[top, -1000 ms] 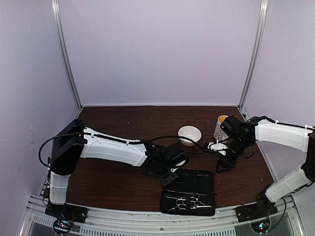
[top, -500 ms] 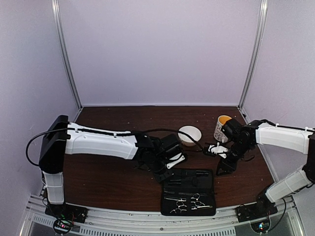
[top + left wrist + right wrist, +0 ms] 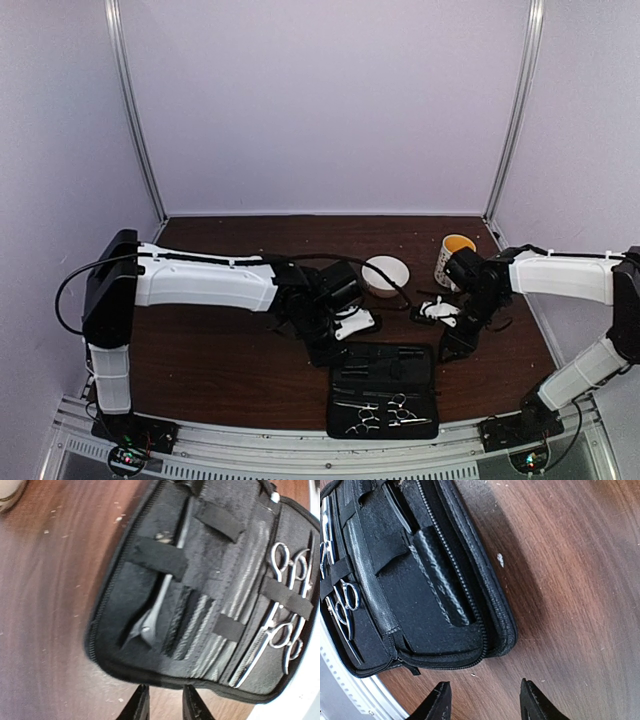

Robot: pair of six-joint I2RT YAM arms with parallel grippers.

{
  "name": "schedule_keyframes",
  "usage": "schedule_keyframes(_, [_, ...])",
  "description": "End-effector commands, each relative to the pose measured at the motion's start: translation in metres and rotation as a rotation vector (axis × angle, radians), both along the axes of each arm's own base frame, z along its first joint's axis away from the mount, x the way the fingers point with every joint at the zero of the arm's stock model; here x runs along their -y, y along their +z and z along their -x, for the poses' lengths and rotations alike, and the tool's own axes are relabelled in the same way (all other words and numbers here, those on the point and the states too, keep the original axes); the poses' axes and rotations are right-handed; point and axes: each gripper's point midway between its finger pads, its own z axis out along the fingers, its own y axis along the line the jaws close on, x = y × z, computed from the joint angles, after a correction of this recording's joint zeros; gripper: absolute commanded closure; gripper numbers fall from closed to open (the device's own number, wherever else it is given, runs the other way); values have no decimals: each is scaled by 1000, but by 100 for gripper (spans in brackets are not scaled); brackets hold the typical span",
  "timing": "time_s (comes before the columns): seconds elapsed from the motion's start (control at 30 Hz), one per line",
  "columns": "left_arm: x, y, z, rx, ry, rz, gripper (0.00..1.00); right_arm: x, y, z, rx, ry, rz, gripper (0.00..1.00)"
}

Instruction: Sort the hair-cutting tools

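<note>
An open black case (image 3: 385, 390) lies near the table's front edge. Two silver scissors (image 3: 385, 410) are strapped in its near half; they also show in the left wrist view (image 3: 280, 630) and at the right wrist view's left edge (image 3: 342, 600). A thin black stick (image 3: 177, 625) and a silver clip (image 3: 152, 617) sit in the case's far half. Another black stick (image 3: 440, 575) lies by the zip. My left gripper (image 3: 325, 350) (image 3: 165, 707) is open and empty just off the case's far left corner. My right gripper (image 3: 450, 345) (image 3: 485, 700) is open and empty, off its far right corner.
A white bowl (image 3: 385, 272) stands behind the case at mid-table. A white and yellow mug (image 3: 450, 258) stands to its right, close to the right arm. A metal rail (image 3: 300, 440) runs along the table's front edge, right by the case.
My left gripper has risen a little. My right gripper has edged slightly towards the case.
</note>
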Motion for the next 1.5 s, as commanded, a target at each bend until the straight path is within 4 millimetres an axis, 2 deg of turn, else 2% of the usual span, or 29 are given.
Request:
schedule_keyframes(0.0, [16, 4, 4, -33, -37, 48, 73, -1, -2, 1, -19, 7, 4, 52])
schedule_keyframes(0.13, [14, -5, -3, -10, -16, 20, 73, -1, -7, 3, -34, 12, 15, 52])
schedule_keyframes(0.23, [16, -6, -1, -16, -30, 25, 62, -3, -9, 4, -45, 21, 22, 52])
schedule_keyframes(0.33, [22, -7, 1, -25, -50, 54, 57, -10, -11, 8, -70, 42, 14, 51])
schedule_keyframes(0.53, [36, -13, 3, -48, -76, 93, 56, -23, -14, 10, -137, 56, -6, 51])
schedule_keyframes(0.7, [42, -21, 2, -57, -89, 97, 56, -24, -20, 12, -166, 62, 3, 52])
schedule_keyframes(1.0, [64, -21, 0, -72, -116, 152, 54, -29, -22, 16, -193, 78, -8, 53])
schedule_keyframes(1.3, [57, -24, -4, -28, -112, 149, 54, -32, -21, 17, -201, 82, -19, 53])
schedule_keyframes(1.47, [72, -17, -6, -12, -134, 227, 54, -35, -19, 17, -208, 88, -31, 53])
